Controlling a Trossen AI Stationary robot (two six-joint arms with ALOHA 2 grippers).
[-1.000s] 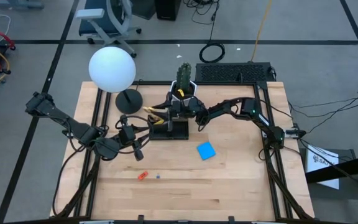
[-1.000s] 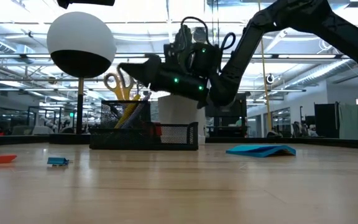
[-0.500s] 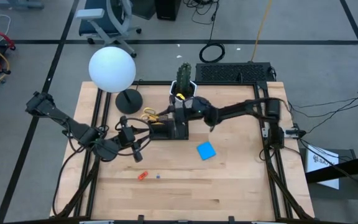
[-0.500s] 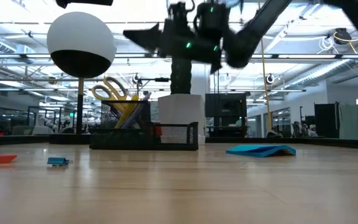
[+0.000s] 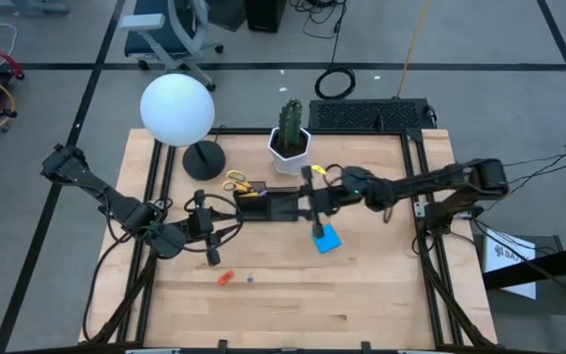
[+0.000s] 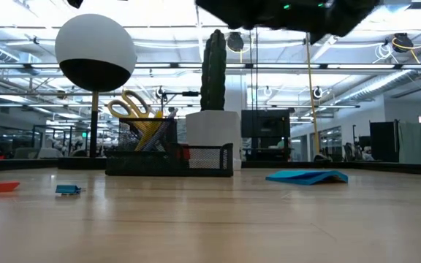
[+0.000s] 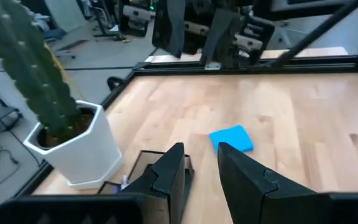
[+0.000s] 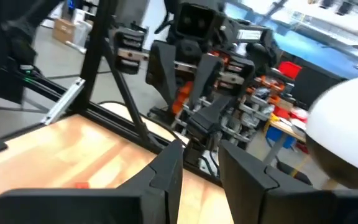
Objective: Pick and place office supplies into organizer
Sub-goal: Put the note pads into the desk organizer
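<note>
The black organizer (image 5: 268, 205) stands mid-table, with the yellow-handled scissors (image 5: 235, 183) upright in its left end, handles up (image 6: 131, 108). The blue sticky-note pad (image 5: 327, 238) lies flat on the wood just near of the organizer's right end. A red-orange piece (image 5: 226, 278) and a tiny blue piece (image 5: 250, 278) lie nearer the front. My right gripper (image 5: 310, 202) hovers high over the organizer's right end, open and empty (image 8: 201, 148). Left of the organizer, my left gripper (image 5: 213, 236) hangs open and empty (image 7: 201, 149), pointing toward the pad.
A white hexagonal cactus pot (image 5: 290, 145) stands just behind the organizer. A lamp with a white globe (image 5: 177, 108) and a round black base (image 5: 204, 158) is at the far left. A black keyboard (image 5: 371, 115) lies along the far edge. Bare wood stretches toward the near edge.
My right gripper has risen from beside the organizer and the cactus pot and drawn back toward the table's right and near side, rolling as it went. It now sits high above the organizer. The scissors' handles have leaned a little toward the left.
</note>
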